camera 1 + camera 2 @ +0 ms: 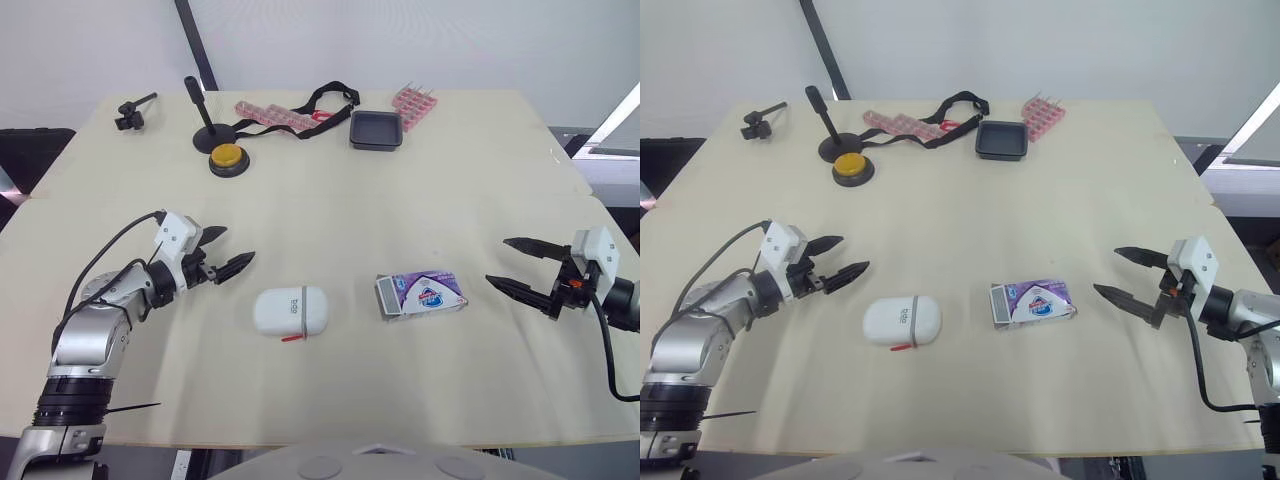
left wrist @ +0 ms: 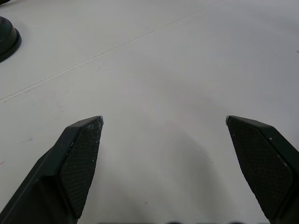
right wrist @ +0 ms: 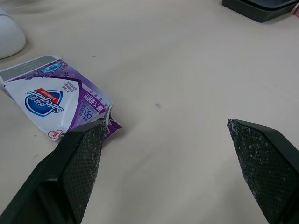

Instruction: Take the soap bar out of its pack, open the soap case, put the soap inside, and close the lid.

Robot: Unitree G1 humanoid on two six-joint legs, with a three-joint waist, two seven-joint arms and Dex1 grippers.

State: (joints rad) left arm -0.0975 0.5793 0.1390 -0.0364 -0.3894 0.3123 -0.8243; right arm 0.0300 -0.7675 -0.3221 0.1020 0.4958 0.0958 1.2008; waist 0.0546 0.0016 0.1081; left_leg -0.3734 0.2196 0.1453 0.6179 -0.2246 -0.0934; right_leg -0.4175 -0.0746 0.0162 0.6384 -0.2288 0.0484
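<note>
**Q:** Where do the task's things lie in the head view?

**A:** The purple soap pack (image 1: pixel 421 295) lies flat on the counter (image 1: pixel 330 190), right of centre in the lower half of the frame. The white soap case (image 1: pixel 291 311) sits closed, left of it and apart.

**Q:** And the robot's fingers?

**A:** The left fingers (image 1: pixel 232 265), at lower left, are spread wide and hold nothing. The right fingers (image 1: pixel 530 245), at the right edge, gape equally wide and empty, aimed at the pack.

**Q:** Which step is in hand?

**A:** Seemingly the first: nothing is grasped. The next move likely calls for the right fingers to reach the pack's near end and pinch it.
</note>
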